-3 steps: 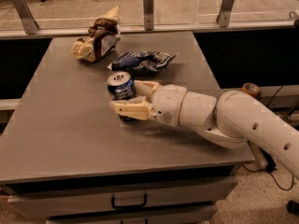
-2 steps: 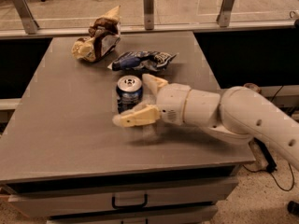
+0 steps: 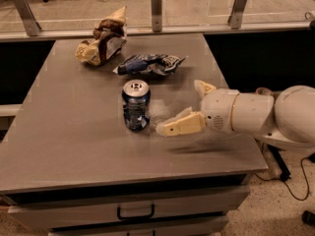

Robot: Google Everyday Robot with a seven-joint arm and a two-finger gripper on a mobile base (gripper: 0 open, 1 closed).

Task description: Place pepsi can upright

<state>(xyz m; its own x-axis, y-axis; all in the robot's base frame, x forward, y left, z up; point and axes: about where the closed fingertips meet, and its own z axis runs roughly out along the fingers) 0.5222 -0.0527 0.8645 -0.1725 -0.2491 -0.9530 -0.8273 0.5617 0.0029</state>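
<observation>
The pepsi can [image 3: 136,105] stands upright on the grey table [image 3: 69,132], dark blue with a silver top and pull tab. My gripper [image 3: 184,104] is to the right of the can, a short gap away, not touching it. Its two tan fingers are spread wide: the near fingertip [image 3: 167,128] points toward the can's base, the far fingertip [image 3: 202,86] sits behind. The gripper is open and empty.
A flat crinkled blue snack bag [image 3: 150,64] lies just behind the can. A brown and cream snack bag [image 3: 102,44] sits at the back left. A railing with metal posts [image 3: 156,8] runs behind the table. Drawers [image 3: 135,213] front the table below.
The gripper was mostly open beside the can; it has opened fully and pulled back to the right. The can is left standing upright on the table.
</observation>
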